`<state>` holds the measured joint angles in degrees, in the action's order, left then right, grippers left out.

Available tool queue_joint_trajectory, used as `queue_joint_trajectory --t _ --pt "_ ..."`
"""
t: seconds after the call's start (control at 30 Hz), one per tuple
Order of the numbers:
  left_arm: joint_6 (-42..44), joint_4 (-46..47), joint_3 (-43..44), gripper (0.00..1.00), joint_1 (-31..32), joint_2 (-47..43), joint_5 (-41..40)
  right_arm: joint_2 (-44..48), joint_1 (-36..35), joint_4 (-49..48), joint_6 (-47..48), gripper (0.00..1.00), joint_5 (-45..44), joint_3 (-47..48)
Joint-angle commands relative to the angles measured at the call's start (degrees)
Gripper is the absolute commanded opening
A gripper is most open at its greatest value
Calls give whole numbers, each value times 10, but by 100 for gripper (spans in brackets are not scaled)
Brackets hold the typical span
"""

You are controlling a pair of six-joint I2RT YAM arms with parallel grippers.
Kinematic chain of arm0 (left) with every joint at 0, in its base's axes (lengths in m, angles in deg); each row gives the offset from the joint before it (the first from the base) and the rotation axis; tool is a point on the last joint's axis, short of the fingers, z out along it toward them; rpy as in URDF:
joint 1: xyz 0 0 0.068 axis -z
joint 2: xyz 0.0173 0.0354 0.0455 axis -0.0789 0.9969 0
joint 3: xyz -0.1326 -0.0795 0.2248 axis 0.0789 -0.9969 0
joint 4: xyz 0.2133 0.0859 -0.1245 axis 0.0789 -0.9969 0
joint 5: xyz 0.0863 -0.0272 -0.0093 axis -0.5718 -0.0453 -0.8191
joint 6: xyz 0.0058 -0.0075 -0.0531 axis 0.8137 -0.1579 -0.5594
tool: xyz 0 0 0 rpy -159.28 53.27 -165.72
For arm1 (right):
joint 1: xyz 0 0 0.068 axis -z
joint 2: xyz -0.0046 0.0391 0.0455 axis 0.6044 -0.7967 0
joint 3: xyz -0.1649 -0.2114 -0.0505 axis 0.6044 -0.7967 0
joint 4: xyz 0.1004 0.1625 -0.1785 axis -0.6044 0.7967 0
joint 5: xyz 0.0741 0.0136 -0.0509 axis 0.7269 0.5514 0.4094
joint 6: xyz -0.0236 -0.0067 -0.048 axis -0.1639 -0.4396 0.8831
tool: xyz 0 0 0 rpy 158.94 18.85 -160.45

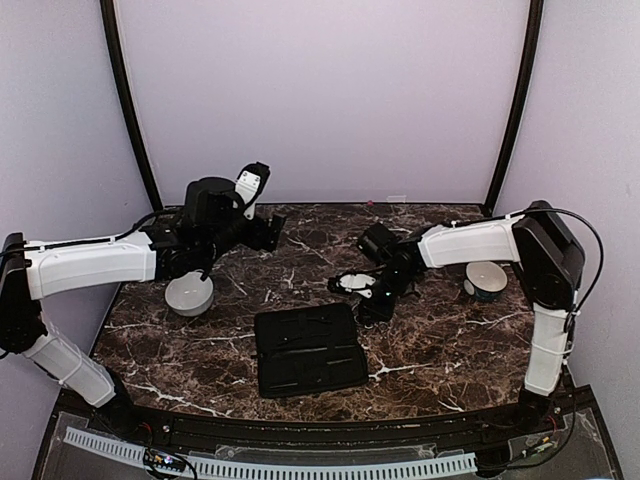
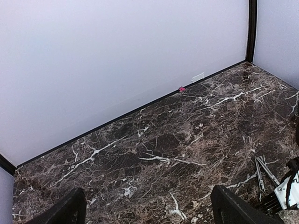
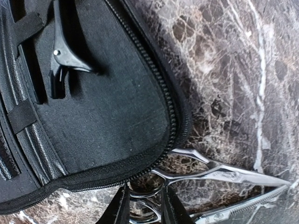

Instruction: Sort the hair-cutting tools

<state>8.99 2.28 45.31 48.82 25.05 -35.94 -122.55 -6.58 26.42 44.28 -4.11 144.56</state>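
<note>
A pair of silver scissors (image 3: 219, 172) lies on the marble beside the corner of the open black case (image 3: 107, 112), blades pointing right. My right gripper (image 3: 144, 193) is part open over its ring handles, not yet closed on them. Below it lies a second silver pair with a toothed blade (image 3: 243, 210). A black hair clip (image 3: 63, 60) is tucked in the case. From above, the right gripper (image 1: 376, 303) is low at the case's (image 1: 308, 350) upper right corner. My left gripper (image 2: 149, 207) hangs wide open and empty over bare marble at the back left (image 1: 270, 230). Thin silver scissors (image 2: 262, 170) show at its right.
A white bowl (image 1: 190, 295) stands under the left arm, and a second bowl (image 1: 486, 280) stands at the right by the right arm. Pale walls close off the table at the back and sides. A small pink speck (image 2: 181, 88) lies at the back wall.
</note>
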Motion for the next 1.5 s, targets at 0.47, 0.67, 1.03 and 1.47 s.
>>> queue_joint_trajectory --t 0.47,0.67,1.03,1.47 --pt "34 1 4 94 20 -15 15 75 1 55 6 25 -21 -82" --pt "51 3 3 94 32 -13 6 100 42 60 -4 25 -72 -118" --pt "68 2 4 94 46 -8 -6 143 65 77 33 28 -7 -91" --pt "80 -5 8 94 54 -6 -12 95 105 70 141 45 -26 -42"
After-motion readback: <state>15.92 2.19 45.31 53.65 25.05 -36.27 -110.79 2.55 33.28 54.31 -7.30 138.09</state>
